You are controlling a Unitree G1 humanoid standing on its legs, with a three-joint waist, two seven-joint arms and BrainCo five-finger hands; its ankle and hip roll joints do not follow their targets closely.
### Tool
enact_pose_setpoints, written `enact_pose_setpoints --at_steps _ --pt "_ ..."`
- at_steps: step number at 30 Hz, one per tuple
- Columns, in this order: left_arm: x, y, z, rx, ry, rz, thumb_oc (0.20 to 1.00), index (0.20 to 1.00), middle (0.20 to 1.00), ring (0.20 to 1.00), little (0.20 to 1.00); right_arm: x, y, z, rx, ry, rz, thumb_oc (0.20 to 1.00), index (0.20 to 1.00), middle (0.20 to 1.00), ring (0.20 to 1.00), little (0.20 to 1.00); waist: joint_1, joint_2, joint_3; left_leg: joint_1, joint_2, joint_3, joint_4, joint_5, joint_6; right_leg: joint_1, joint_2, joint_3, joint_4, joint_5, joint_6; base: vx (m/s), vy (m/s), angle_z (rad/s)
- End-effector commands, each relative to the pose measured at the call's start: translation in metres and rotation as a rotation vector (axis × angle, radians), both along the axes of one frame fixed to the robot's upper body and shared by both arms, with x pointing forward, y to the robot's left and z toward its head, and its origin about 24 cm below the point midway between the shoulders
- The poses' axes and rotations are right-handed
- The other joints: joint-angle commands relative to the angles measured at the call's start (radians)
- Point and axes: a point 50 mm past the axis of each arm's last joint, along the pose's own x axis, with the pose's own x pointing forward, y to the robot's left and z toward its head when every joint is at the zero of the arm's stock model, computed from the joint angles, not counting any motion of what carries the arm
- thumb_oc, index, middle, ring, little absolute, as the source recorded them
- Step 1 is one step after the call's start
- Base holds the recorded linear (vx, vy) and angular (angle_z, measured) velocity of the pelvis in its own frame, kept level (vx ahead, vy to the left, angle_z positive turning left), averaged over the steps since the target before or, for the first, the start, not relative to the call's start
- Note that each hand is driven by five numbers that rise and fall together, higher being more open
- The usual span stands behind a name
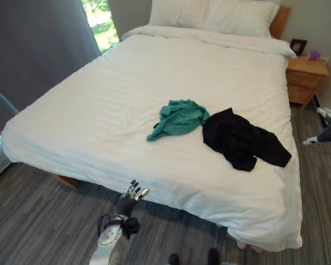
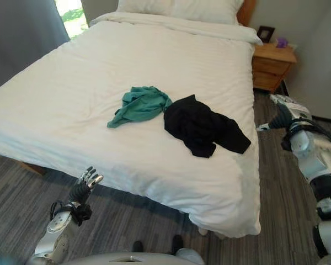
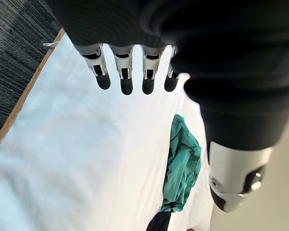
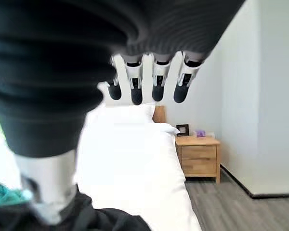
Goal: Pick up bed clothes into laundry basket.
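A teal garment (image 1: pixel 177 118) lies crumpled on the white bed (image 1: pixel 127 83), with a black garment (image 1: pixel 240 139) just to its right. Both also show from the right eye, teal garment (image 2: pixel 140 105) and black garment (image 2: pixel 203 126). My left hand (image 1: pixel 130 195) hangs open below the bed's near edge, over the floor, holding nothing; its wrist view looks along straight fingers (image 3: pixel 126 79) at the teal garment (image 3: pixel 183 166). My right hand (image 2: pixel 280 113) is raised beside the bed's right side, open and holding nothing, with the black garment (image 4: pixel 96 219) near it.
A wooden nightstand (image 1: pixel 306 77) with a picture frame stands at the bed's far right. Pillows (image 1: pixel 209 14) lie at the head. A dark curtain (image 1: pixel 38 44) and a bright window are on the left. Grey striped floor (image 1: pixel 44 221) surrounds the bed.
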Motion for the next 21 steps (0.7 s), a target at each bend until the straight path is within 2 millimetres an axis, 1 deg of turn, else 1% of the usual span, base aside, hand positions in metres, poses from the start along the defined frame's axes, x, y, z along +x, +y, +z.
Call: enact_pose_setpoints --at_steps 1,2,3,4,6,7,9,10,11,13,14,15,16,17,18,19,20,21 --pt "0.012 0.012 0.021 0.071 -0.101 -0.024 1.000 1.000 1.000 1.000 1.000 0.008 -0.008 0.022 -0.146 -0.047 -0.019 1.000 1.000 1.000 1.000 1.000 0.056 -0.062 0.005 -0.044 0.035 -0.020 0.012 0.026 -0.037 -0.015 -0.047 0.025 0.014 -0.017 0.058 -0.03 -0.017 0.28" --pt "0.012 0.012 0.021 0.069 -0.102 -0.020 1.000 1.000 1.000 1.000 1.000 0.010 -0.007 0.023 -0.149 -0.048 -0.015 1.000 1.000 1.000 1.000 1.000 0.052 -0.060 0.004 -0.045 0.034 -0.020 0.012 0.026 -0.037 -0.017 -0.047 0.025 0.014 -0.017 0.058 -0.05 -0.017 0.14" --pt "0.012 0.013 0.022 0.073 -0.102 -0.027 1.000 1.000 1.000 1.000 1.000 0.015 -0.010 0.026 -0.204 -0.012 -0.036 1.000 1.000 1.000 1.000 1.000 0.065 -0.066 0.013 -0.068 0.035 -0.027 0.012 0.034 -0.040 -0.033 -0.048 0.018 0.013 -0.013 0.059 -0.08 -0.008 0.06" --pt "0.013 0.014 0.023 0.082 -0.107 -0.036 1.000 1.000 1.000 1.000 1.000 0.018 -0.008 0.032 -0.211 -0.019 -0.037 1.000 1.000 1.000 1.000 1.000 0.075 -0.070 0.022 -0.083 0.034 -0.033 0.012 0.039 -0.042 -0.043 -0.047 0.018 0.013 -0.010 0.059 -0.11 -0.011 0.16" --pt "0.015 0.013 0.024 0.085 -0.111 -0.042 1.000 1.000 1.000 1.000 1.000 0.019 -0.009 0.032 -0.217 -0.012 -0.048 1.000 1.000 1.000 1.000 1.000 0.076 -0.069 0.027 -0.101 0.033 -0.039 0.012 0.045 -0.043 -0.057 -0.047 0.014 0.013 -0.008 0.059 -0.07 0.001 0.23" --pt "0.016 0.013 0.024 0.088 -0.106 -0.051 1.000 1.000 1.000 1.000 1.000 0.020 -0.012 0.031 -0.254 0.021 -0.062 1.000 1.000 1.000 1.000 1.000 0.079 -0.068 0.031 -0.119 0.031 -0.045 0.012 0.051 -0.045 -0.073 -0.046 0.012 0.013 -0.005 0.059 -0.07 0.019 0.19" --pt "0.020 0.014 0.029 0.098 -0.128 -0.058 1.000 1.000 1.000 1.000 1.000 0.021 -0.014 0.036 -0.377 0.057 -0.059 1.000 1.000 1.000 1.000 1.000 0.091 -0.062 0.052 -0.163 0.025 -0.059 0.012 0.063 -0.049 -0.111 -0.050 0.001 0.013 0.003 0.061 -0.10 0.014 0.15" --pt "0.021 0.014 0.029 0.097 -0.129 -0.056 1.000 1.000 1.000 1.000 1.000 0.022 -0.013 0.037 -0.379 0.055 -0.058 1.000 1.000 1.000 1.000 1.000 0.089 -0.060 0.051 -0.166 0.025 -0.060 0.012 0.064 -0.049 -0.114 -0.050 0.001 0.013 0.003 0.061 -0.07 0.003 0.16" --pt "0.022 0.015 0.031 0.100 -0.137 -0.052 1.000 1.000 1.000 1.000 1.000 0.020 -0.017 0.038 -0.393 0.060 -0.076 1.000 1.000 1.000 1.000 1.000 0.089 -0.056 0.059 -0.187 0.023 -0.064 0.012 0.071 -0.051 -0.131 -0.052 -0.001 0.013 0.007 0.061 -0.09 0.005 0.18" --pt "0.031 0.017 0.038 0.114 -0.167 -0.047 1.000 1.000 1.000 1.000 1.000 0.021 -0.021 0.043 -0.500 0.100 -0.087 1.000 1.000 1.000 1.000 1.000 0.094 -0.045 0.089 -0.238 0.016 -0.071 0.012 0.086 -0.057 -0.179 -0.055 -0.004 0.013 0.020 0.061 -0.22 0.008 0.09" --pt "0.045 0.015 0.053 0.134 -0.236 -0.051 1.000 1.000 1.000 1.000 1.000 0.025 -0.020 0.062 -0.584 0.084 -0.100 1.000 1.000 1.000 1.000 1.000 0.106 -0.022 0.148 -0.327 0.006 -0.075 0.012 0.111 -0.070 -0.271 -0.061 -0.003 0.013 0.046 0.063 -0.25 0.009 0.04" --pt "0.045 0.015 0.054 0.132 -0.238 -0.050 1.000 1.000 1.000 1.000 1.000 0.026 -0.020 0.063 -0.586 0.082 -0.100 1.000 1.000 1.000 1.000 1.000 0.105 -0.021 0.144 -0.335 0.006 -0.075 0.012 0.112 -0.071 -0.279 -0.061 -0.002 0.013 0.048 0.062 -0.26 0.012 0.00" --pt "0.049 0.014 0.060 0.135 -0.269 -0.044 1.000 1.000 1.000 1.000 1.000 0.026 -0.021 0.069 -0.576 0.063 -0.114 1.000 1.000 1.000 1.000 1.000 0.107 -0.012 0.163 -0.369 0.004 -0.070 0.012 0.119 -0.078 -0.313 -0.063 -0.004 0.013 0.058 0.065 -0.11 0.008 -0.05" --pt "0.053 0.011 0.063 0.128 -0.287 -0.041 1.000 1.000 1.000 1.000 1.000 0.028 -0.019 0.070 -0.547 0.038 -0.110 1.000 1.000 1.000 1.000 1.000 0.107 -0.007 0.171 -0.400 0.004 -0.067 0.012 0.124 -0.084 -0.345 -0.064 -0.003 0.013 0.065 0.066 -0.10 0.008 -0.03" --pt "0.053 0.011 0.063 0.128 -0.288 -0.041 1.000 1.000 1.000 1.000 1.000 0.028 -0.019 0.070 -0.547 0.037 -0.110 1.000 1.000 1.000 1.000 1.000 0.108 -0.008 0.167 -0.406 0.004 -0.066 0.012 0.125 -0.084 -0.351 -0.064 -0.002 0.013 0.066 0.066 -0.10 0.002 0.00" --pt "0.060 0.001 0.067 0.086 -0.320 -0.024 1.000 1.000 1.000 1.000 1.000 0.030 -0.016 0.068 -0.474 0.001 -0.117 1.000 1.000 1.000 1.000 1.000 0.109 0.001 0.182 -0.461 0.006 -0.052 0.012 0.135 -0.094 -0.411 -0.059 0.004 0.013 0.081 0.070 -0.07 -0.002 -0.01" --pt "0.060 0.001 0.067 0.086 -0.320 -0.024 1.000 1.000 1.000 1.000 1.000 0.030 -0.016 0.068 -0.474 0.001 -0.117 1.000 1.000 1.000 1.000 1.000 0.110 0.001 0.180 -0.464 0.006 -0.052 0.012 0.136 -0.094 -0.414 -0.059 0.004 0.013 0.081 0.069 -0.14 0.006 -0.12" --pt "0.066 -0.011 0.068 -0.019 -0.340 0.008 1.000 1.000 1.000 1.000 1.000 0.036 -0.006 0.056 -0.418 -0.005 -0.092 1.000 1.000 1.000 1.000 1.000 0.109 0.014 0.205 -0.505 0.010 -0.044 0.012 0.144 -0.098 -0.462 -0.051 0.014 0.013 0.093 0.073 -0.08 0.016 -0.28"
